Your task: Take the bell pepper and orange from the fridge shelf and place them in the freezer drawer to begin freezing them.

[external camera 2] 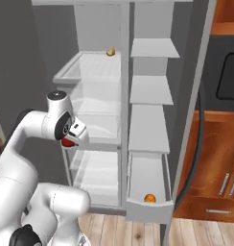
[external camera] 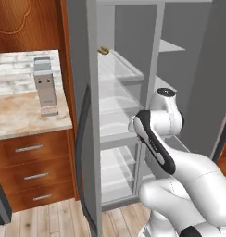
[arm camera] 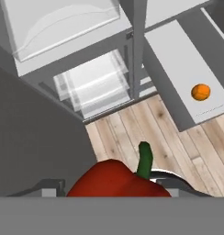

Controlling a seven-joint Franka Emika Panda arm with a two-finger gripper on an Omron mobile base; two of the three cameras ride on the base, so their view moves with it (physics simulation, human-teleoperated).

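My gripper [external camera 2: 71,139] is shut on the glossy red bell pepper [external camera 2: 67,142], held in the air in front of the open fridge's left compartment. In the hand view the bell pepper [arm camera: 118,181] with its green stem sits right at the fingers, above the wooden floor. The orange [external camera 2: 149,197] lies inside the pulled-out freezer drawer [external camera 2: 148,209] at the lower right; it shows as the orange [arm camera: 200,92] in the freezer drawer [arm camera: 176,59] ahead and to the right of the hand. The pale fridge shelf [external camera 2: 87,67] is higher up.
A small yellowish-tan item [external camera 2: 110,52] rests at the back of the top shelf. Clear crisper bins [arm camera: 93,82] sit low in the left compartment. A marble counter [external camera: 22,115] with a grey appliance [external camera: 45,85] stands left of the fridge. The fridge doors [external camera: 84,152] hang open on both sides.
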